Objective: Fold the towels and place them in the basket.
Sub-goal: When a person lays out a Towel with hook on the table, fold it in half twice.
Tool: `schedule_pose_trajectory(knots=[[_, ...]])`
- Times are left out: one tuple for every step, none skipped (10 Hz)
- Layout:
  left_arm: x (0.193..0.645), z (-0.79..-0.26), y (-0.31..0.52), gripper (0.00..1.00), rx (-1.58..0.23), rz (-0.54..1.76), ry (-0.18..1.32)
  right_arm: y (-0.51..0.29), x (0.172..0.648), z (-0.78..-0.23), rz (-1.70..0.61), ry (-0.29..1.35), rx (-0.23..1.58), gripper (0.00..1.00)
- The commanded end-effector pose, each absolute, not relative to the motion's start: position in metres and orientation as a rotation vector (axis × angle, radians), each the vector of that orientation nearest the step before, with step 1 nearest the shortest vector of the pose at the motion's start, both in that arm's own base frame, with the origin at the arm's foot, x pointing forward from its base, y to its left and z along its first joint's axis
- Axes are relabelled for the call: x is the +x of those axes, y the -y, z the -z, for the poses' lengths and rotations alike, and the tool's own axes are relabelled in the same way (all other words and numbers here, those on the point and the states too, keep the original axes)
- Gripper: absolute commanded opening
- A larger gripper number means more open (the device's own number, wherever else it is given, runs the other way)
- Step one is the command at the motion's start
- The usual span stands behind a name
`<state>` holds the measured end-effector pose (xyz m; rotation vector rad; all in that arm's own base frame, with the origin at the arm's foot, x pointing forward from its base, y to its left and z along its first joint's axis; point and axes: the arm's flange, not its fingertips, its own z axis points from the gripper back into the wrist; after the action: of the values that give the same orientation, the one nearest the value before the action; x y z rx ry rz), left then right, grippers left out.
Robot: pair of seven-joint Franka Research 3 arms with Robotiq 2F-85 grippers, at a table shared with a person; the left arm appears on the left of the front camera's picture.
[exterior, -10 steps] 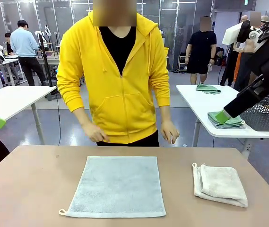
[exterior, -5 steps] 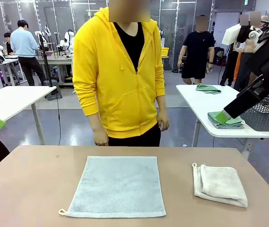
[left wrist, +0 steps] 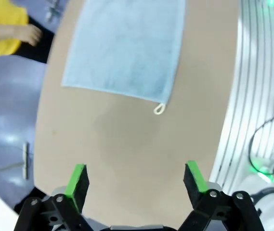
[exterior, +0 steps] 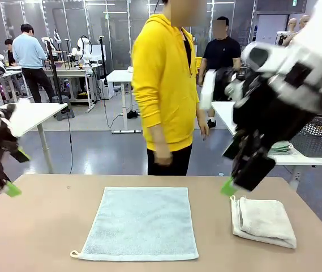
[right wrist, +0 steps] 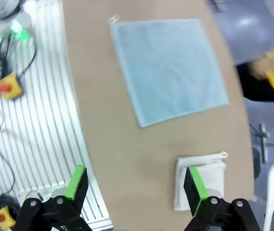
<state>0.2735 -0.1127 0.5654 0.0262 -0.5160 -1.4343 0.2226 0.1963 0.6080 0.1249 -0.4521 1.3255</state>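
Right tool (right wrist: 136, 179), spread wide and empty, hangs just beside the folded cream towel (exterior: 265, 221) — blue towel (exterior: 141, 222) apart.

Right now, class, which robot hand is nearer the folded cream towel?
Right. The right hand hangs close by the far corner of the cream towel; the left hand is at the opposite edge of the table, beyond the blue towel.

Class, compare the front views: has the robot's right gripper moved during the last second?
Yes. The right gripper has swung left and down, ending close to the far left corner of the folded cream towel.
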Motion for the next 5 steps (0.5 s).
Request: schedule_pose_trajectory(knots=[[0.278, -0.535, 0.13, 1.0, 0.021, 1.577, 0.457, -0.219, 0.239, -0.588, -1.438, 0.334, 0.132, 1.0], [0.278, -0.521, 0.141, 1.0, -0.011, 1.593, 0.456, -0.234, 0.242, -0.565, -1.458, 0.274, 0.096, 1.0], [0.278, -0.508, 0.15, 1.0, -0.028, 1.599, 0.421, -0.243, 0.244, -0.544, -1.483, 0.229, 0.059, 1.0], [0.278, -0.495, 0.155, 1.0, -0.032, 1.592, 0.384, -0.248, 0.245, -0.528, -1.498, 0.215, 0.071, 1.0], [0.282, -0.482, 0.159, 1.0, -0.047, 1.568, 0.355, -0.248, 0.25, -0.509, -1.489, 0.201, 0.05, 1.0]])
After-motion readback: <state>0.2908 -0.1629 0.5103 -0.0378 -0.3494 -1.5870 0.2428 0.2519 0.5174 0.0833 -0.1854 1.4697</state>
